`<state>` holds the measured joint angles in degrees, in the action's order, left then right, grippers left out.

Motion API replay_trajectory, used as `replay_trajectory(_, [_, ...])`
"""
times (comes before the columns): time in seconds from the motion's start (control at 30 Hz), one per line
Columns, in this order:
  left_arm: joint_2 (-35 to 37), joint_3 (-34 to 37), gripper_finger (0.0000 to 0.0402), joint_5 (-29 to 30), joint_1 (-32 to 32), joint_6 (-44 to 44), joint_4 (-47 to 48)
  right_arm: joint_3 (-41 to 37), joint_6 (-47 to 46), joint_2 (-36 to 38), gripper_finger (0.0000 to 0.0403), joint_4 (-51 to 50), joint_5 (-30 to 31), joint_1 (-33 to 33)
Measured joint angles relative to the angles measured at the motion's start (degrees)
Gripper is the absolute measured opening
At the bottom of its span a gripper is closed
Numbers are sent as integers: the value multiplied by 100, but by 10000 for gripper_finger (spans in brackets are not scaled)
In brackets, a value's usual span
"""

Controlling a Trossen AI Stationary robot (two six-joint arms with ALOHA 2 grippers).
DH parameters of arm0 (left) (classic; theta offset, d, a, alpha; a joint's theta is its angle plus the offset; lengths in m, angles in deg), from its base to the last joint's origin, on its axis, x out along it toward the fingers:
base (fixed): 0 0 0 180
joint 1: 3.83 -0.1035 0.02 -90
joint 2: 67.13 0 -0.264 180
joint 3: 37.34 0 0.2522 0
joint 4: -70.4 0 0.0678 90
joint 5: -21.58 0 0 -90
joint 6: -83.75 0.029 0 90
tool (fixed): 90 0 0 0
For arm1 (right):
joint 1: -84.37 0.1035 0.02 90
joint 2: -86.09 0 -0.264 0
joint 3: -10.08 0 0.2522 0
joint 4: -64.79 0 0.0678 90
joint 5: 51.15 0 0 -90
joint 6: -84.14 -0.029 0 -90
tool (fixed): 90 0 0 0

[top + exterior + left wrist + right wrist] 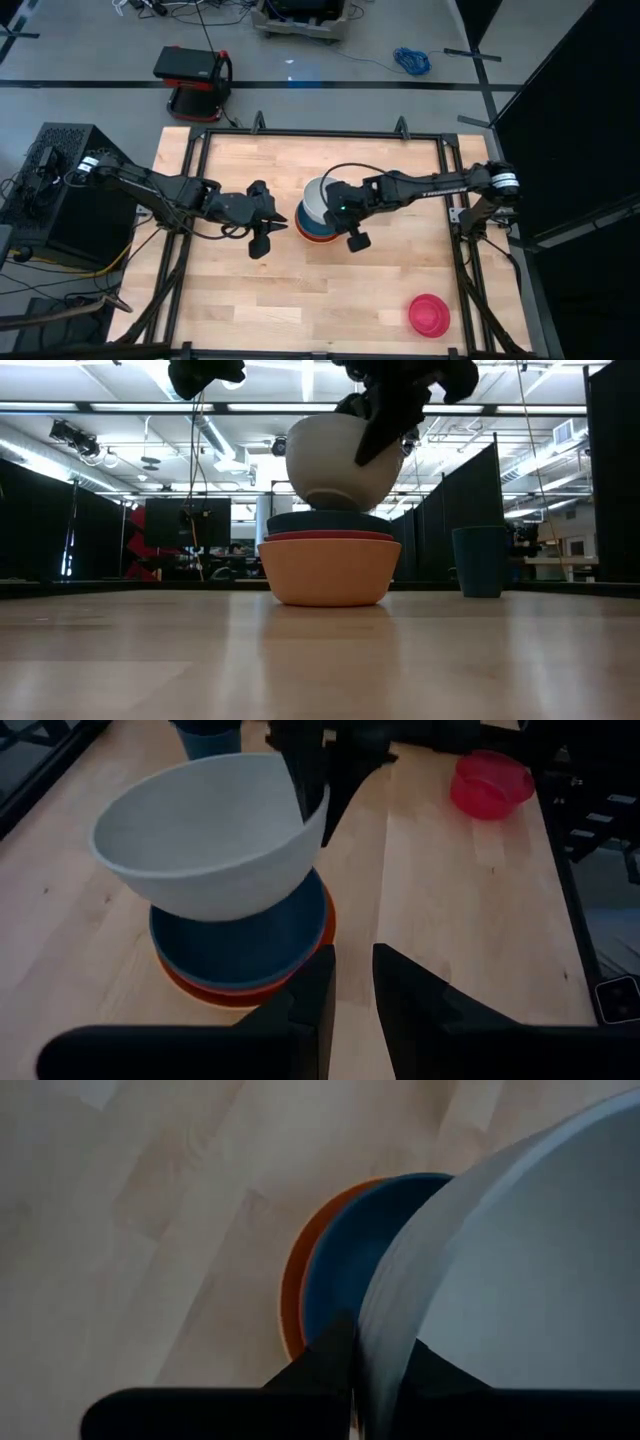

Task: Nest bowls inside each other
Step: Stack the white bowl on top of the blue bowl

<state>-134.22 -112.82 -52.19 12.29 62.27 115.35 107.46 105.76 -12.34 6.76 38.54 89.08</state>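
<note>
The right gripper [341, 208] is closed on the rim of the white bowl [335, 460], held tilted just above the teal bowl [330, 520] on the stack. It should level the bowl, center it, then lower. The left gripper [262, 218] waits beside, slightly open and empty.

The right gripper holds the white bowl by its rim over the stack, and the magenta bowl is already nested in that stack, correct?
Not quite. The right gripper does pinch the white bowl over the stack, but the high view shows the magenta bowl alone near the table's corner.
</note>
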Motion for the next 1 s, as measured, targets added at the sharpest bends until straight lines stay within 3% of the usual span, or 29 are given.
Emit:
replay_trajectory(0.47, [1,0,58,0,0,-130,14,8,255,-655,0,40,239,-5])
replay_trajectory(1.0, [2,0,58,0,0,-135,8,8,259,-711,0,40,352,10])
